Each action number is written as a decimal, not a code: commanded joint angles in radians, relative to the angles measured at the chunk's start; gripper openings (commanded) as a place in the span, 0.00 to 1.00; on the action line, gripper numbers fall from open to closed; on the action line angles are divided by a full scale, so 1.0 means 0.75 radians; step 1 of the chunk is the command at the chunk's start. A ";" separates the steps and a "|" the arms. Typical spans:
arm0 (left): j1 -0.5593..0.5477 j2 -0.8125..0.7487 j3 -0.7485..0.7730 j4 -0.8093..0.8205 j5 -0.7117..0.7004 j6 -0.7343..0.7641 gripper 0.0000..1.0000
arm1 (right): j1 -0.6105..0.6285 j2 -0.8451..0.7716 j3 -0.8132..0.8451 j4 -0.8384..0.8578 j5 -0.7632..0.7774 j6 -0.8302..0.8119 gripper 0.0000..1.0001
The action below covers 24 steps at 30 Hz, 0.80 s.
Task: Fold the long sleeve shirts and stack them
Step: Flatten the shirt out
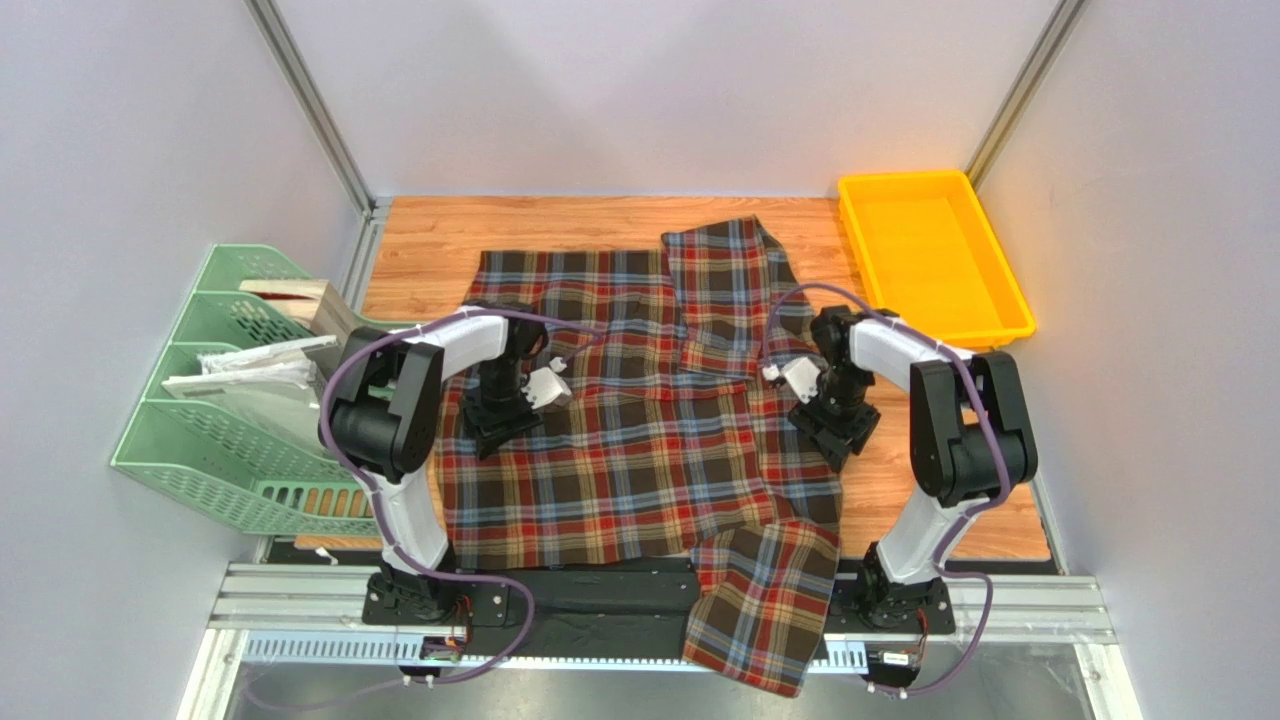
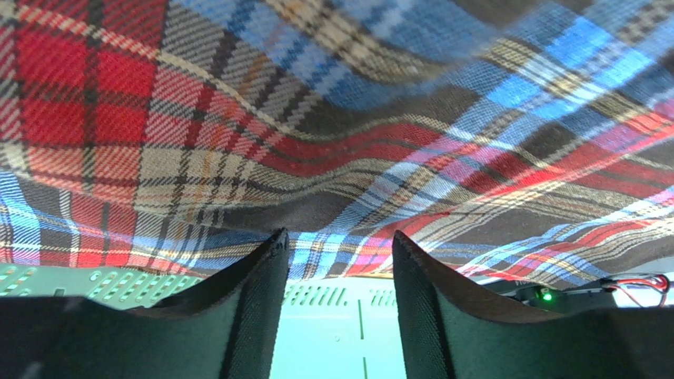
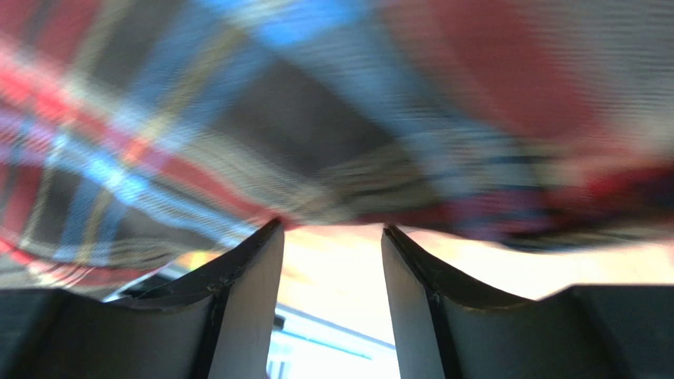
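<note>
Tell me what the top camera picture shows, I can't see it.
A big plaid shirt lies spread on a wooden table, part hanging off the near edge. The left claw and right claw are over its sides. A yellow tray sits far right, a green rack left.

Both arms folded in, grippers low and pointing down, jaws parted.

Left arm (image 1: 394,405) rises from its base, elbow bent out to the left, forearm reaching up and inward, wrist tipped down. Left gripper (image 1: 499,425) is low at mid-table, its black fingers (image 2: 253,300) apart with a clear gap between the tips. Right arm (image 1: 962,420) mirrors it, elbow out to the right, forearm angled inward. Right gripper (image 1: 839,425) is also low, its fingers (image 3: 245,292) apart by a similar gap, nothing clamped between them.
</note>
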 commanded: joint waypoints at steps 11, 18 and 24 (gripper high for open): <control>0.030 -0.318 0.262 -0.076 0.392 0.042 0.69 | 0.049 -0.225 0.326 -0.347 -0.336 -0.037 0.56; 0.110 -0.217 0.506 -0.015 0.550 -0.069 0.72 | 0.062 0.010 0.698 -0.259 -0.488 0.220 0.55; 0.110 -0.094 0.425 0.026 0.479 -0.097 0.70 | 0.053 0.209 0.623 -0.138 -0.307 0.221 0.54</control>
